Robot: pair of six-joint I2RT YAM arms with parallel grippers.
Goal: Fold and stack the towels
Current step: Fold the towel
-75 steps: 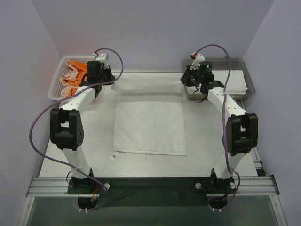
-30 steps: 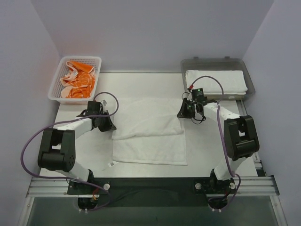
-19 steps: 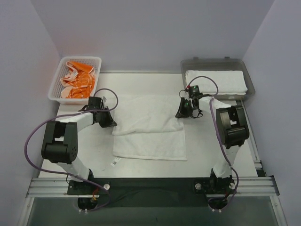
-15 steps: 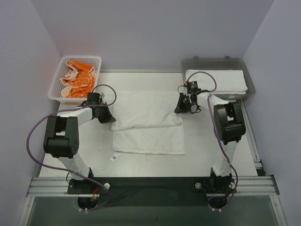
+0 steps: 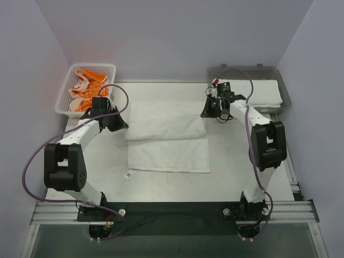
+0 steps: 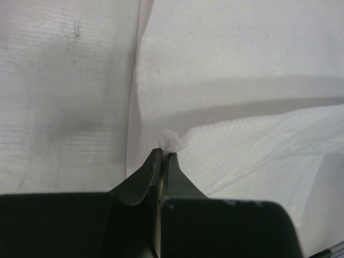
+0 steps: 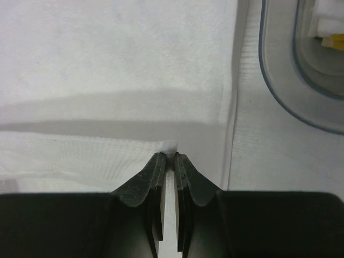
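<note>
A plain white towel (image 5: 169, 153) lies flat mid-table, its far part doubled over as a raised upper layer (image 5: 164, 119). My left gripper (image 5: 122, 124) is shut on that layer's left corner; in the left wrist view the gripper (image 6: 164, 154) pinches a small tuft of cloth (image 6: 173, 141). At the layer's right corner my right gripper (image 5: 206, 114) is shut too, and the right wrist view shows the gripper (image 7: 169, 156) nipping the white corner (image 7: 170, 145). Orange-and-white towels (image 5: 88, 88) lie crumpled in the basket. A folded white towel (image 5: 255, 92) rests in the tray.
The white mesh basket (image 5: 64, 102) stands at the far left corner. At the far right is the grey translucent tray (image 5: 215, 72), whose rim (image 7: 279, 91) shows close beside my right gripper. A small tag (image 5: 129, 174) sticks out at the towel's near left corner.
Both grippers have moved toward the near side of the table, still pinching the towel's corners. The doubled layer went with them, and the whole towel has slid slightly away.
</note>
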